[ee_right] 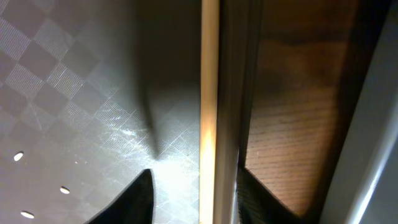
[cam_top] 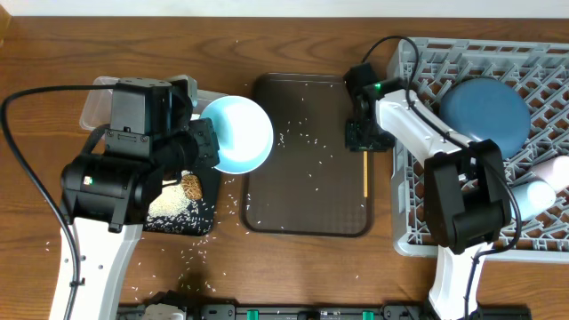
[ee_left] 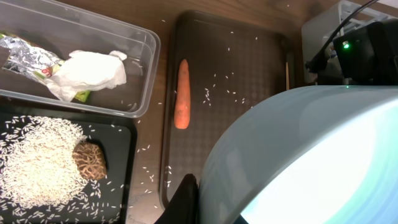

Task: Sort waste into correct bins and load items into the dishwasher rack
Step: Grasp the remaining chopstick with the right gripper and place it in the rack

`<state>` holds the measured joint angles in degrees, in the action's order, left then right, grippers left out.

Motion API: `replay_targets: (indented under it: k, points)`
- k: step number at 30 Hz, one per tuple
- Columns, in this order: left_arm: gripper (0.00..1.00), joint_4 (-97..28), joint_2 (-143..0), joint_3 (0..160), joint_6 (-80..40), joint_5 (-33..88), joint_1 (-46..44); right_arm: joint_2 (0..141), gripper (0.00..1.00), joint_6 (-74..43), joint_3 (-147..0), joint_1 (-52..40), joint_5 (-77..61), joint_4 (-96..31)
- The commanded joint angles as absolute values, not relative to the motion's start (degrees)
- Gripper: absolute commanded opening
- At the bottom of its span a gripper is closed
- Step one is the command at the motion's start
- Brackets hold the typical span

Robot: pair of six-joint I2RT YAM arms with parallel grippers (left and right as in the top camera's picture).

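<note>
My left gripper (cam_top: 206, 147) is shut on the rim of the light blue bowl (cam_top: 238, 133), which hangs tilted over the brown serving tray's left edge; one finger (ee_left: 186, 199) presses the bowl (ee_left: 311, 155). An orange carrot (ee_left: 181, 93) lies on the serving tray. The clear tub (ee_left: 140, 74) holds tissue (ee_left: 87, 71) and wrapper (ee_left: 31, 59). Rice (ee_left: 37, 162) and the brown lump (ee_left: 90, 160) lie in the black tray (ee_left: 121, 180). My right gripper (cam_top: 366, 133) is low over the chopsticks (cam_top: 365, 173), open, its fingers (ee_right: 134, 202) straddling a chopstick (ee_right: 210, 112).
The brown serving tray (cam_top: 311, 196) sits mid-table with rice grains scattered on it and on the wood around. The grey dishwasher rack (cam_top: 409, 222) fills the right side, holding the dark blue plate (cam_top: 484, 116) and cups (cam_top: 533, 194). The tray's raised rim runs beside the chopsticks.
</note>
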<state>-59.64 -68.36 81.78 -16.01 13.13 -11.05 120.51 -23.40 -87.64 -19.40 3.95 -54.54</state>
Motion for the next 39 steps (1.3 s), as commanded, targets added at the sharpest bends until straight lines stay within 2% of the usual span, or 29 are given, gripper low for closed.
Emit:
replay_targets:
  k: [1, 7, 9, 12, 13, 15, 19, 21, 30, 39]
  points:
    - [0.06, -59.70, -68.49, 82.74, -15.00, 12.40, -11.11, 124.11, 0.29, -22.44, -87.15, -19.53, 1.67, -53.63]
    - [0.06, -59.70, -68.49, 82.74, -15.00, 12.43, -11.11, 122.30, 0.34, -21.21, -87.66, -19.88, 3.40, -53.76]
    - [0.06, -59.68, -68.49, 82.74, -15.00, 12.40, -11.11, 120.95, 0.38, -20.56, -87.90, -19.86, 3.38, -54.00]
    - [0.06, -59.66, -68.49, 82.74, -15.00, 12.40, -11.11, 120.55, 0.38, -20.75, -87.90, -19.66, 2.94, -55.16]
    - [0.06, -59.68, -68.49, 82.74, -15.00, 12.43, -11.11, 120.75, 0.35, -20.75, -87.77, -19.59, 2.92, -55.29]
    - [0.06, -59.68, -68.49, 82.74, -15.00, 12.40, -11.11, 121.19, 0.23, -20.73, -87.18, -19.57, 2.55, -54.96]
    - [0.06, -59.68, -68.49, 82.74, -15.00, 12.40, -11.11, 122.08, 0.12, -20.78, -85.03, -20.08, 1.74, -52.40]
    - [0.06, -59.72, -68.49, 82.74, -15.00, 12.43, -11.11, 122.21, 0.01, -21.23, -83.68, -20.51, 1.04, -50.94]
    - [0.06, -59.92, -68.47, 82.74, -15.00, 12.43, -11.11, 114.04, 0.01, -14.90, -91.33, -17.98, -9.21, -56.21]
    - [0.06, -59.88, -68.47, 82.74, -15.00, 12.43, -11.11, 99.92, 0.01, -10.57, -94.08, -6.42, -8.73, -61.76]
